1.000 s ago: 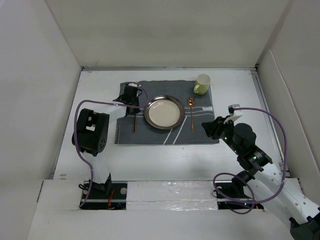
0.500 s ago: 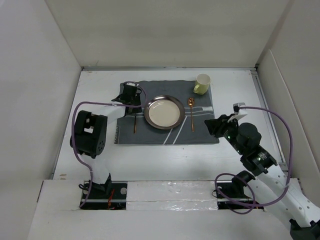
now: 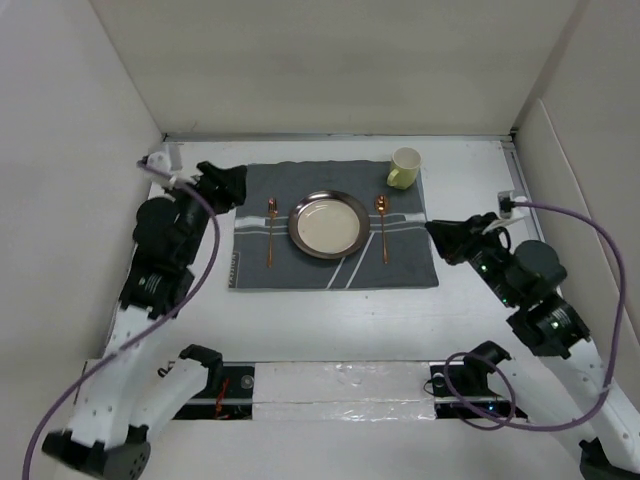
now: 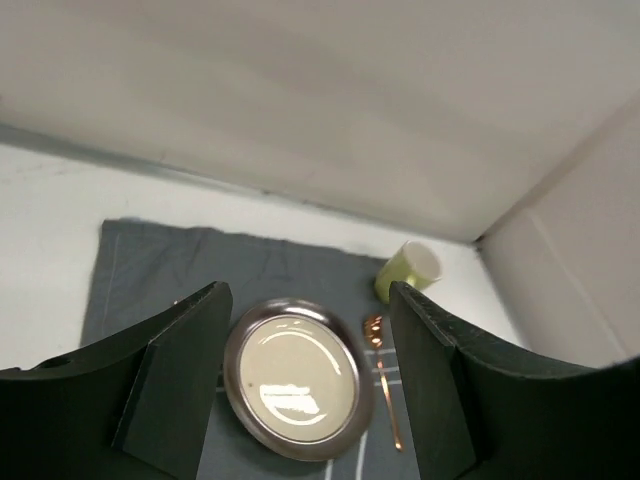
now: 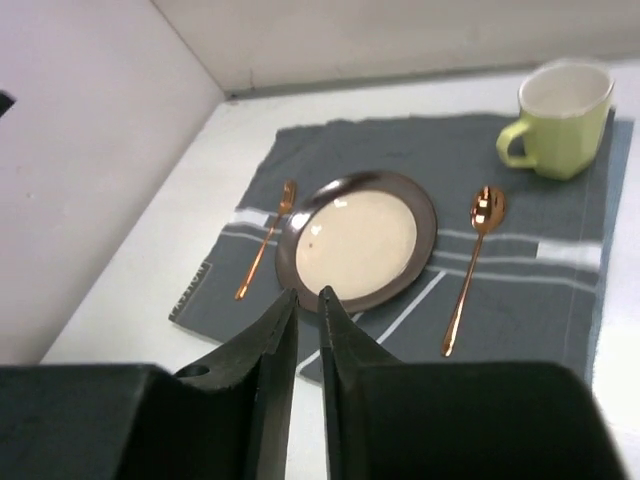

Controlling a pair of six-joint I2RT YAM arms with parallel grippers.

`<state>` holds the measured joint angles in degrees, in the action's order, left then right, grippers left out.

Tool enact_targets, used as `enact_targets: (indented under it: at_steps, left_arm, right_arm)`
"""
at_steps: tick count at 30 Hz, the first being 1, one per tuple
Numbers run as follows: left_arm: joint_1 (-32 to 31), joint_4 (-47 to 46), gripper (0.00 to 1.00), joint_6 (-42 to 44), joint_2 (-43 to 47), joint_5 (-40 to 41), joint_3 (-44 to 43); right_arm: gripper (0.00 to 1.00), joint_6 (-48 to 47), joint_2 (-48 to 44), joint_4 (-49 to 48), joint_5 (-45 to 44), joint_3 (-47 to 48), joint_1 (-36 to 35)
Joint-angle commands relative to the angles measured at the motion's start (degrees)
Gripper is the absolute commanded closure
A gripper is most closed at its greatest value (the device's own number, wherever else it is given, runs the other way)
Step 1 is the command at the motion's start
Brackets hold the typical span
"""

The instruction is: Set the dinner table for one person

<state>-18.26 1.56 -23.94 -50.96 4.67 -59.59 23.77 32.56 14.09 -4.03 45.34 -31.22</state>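
You have, largest first:

- Dinner table (image 3: 330,320): white, matte, flat and roughly square, filling the floor between the white walls.
- Cloth mat (image 3: 400,265): dark grey with white stripes, lying centred toward the table's far edge.
- Plate (image 3: 328,224): dark rim, cream centre, mid-mat.
- Mug (image 3: 404,168): pale green, on the mat's far right corner.
- Spoon (image 3: 383,228): copper, just right of the plate.
- Fork (image 3: 270,232): copper, just left of the plate.

Your left arm lies along the left edge. The left gripper (image 3: 237,186) is by the mat's far left corner, jaws wide apart and empty.

Your right arm reaches in from the right edge. The right gripper (image 3: 436,232) is at the mat's right border, jaws together and holding nothing.
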Motion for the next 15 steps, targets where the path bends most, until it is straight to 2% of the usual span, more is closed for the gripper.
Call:
enact_targets:
  at_steps: [1,2,3,5,9,12,15]
  left_arm:
    - [-0.2,3.61,0.39,-2.42,9.27,0.07,4.74]
    - [-0.2,5.36,0.37,-2.68,15.04,3.3,6.14]
    - [-0.2,6.25,0.37,-2.69,17.71,3.33,6.16]
    - [-0.2,8.53,0.36,-2.6,22.99,6.05,7.73]
    - [-0.2,11.18,0.33,-1.99,35.11,8.69,10.54]
    - [-0.2,13.2,0.33,-0.76,38.38,9.39,11.51]
    - [-0.2,15.31,0.3,-0.67,37.61,10.63,13.27]
  right_arm:
    - [0.75,-1.53,-4.86,3.57,-0.18,8.61,-0.42]
    - [0.7,-1.53,-7.31,5.49,-3.06,11.15,-0.42]
    - [0.7,-1.45,-8.81,6.47,-3.09,12.22,-0.42]
    - [0.7,-0.23,-12.24,8.93,-10.62,13.54,-0.42]
    - [0.68,0.66,-20.5,6.66,-20.21,11.18,-0.42]
    - [0.68,1.28,-22.27,7.62,-23.47,9.07,-0.42]
    - [0.67,1.98,-21.05,8.41,-23.13,6.87,-0.42]
